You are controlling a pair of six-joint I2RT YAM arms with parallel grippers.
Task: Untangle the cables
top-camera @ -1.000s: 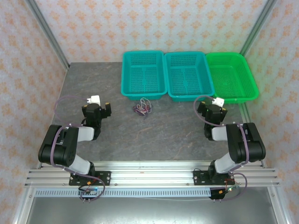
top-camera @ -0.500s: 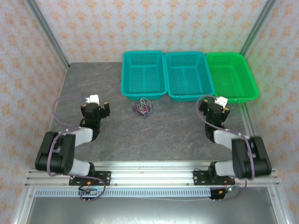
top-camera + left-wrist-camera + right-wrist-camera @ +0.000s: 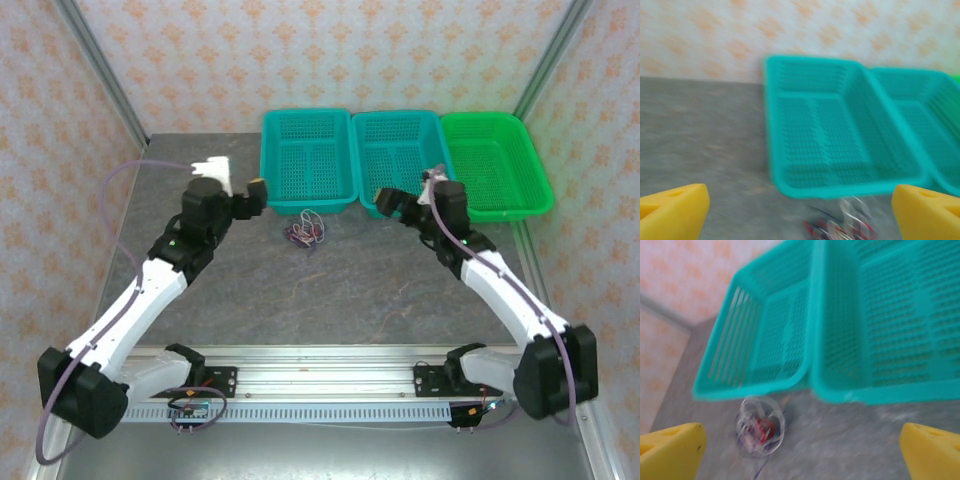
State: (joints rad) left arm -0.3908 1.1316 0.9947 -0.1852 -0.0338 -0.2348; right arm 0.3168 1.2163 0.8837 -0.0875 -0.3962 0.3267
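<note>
the cables (image 3: 303,232) lie as one knot on the bench (image 3: 330,290), just in front of the near rim of the left teal basket (image 3: 308,203). wrist views are motion-blurred: red, white and dark strands run together, and the knot is cut off at the left wrist frame's lower edge. left tool (image 3: 245,200) at the basket's near-left corner and right tool (image 3: 405,200) to its right both gape wide, empty, yellow fingertips (image 3: 675,210) cropped by frame corners.

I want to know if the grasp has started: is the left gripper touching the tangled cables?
Apart. The top external view shows a strip of bare table between the left gripper and the cables, and its jaws stand open.
</note>
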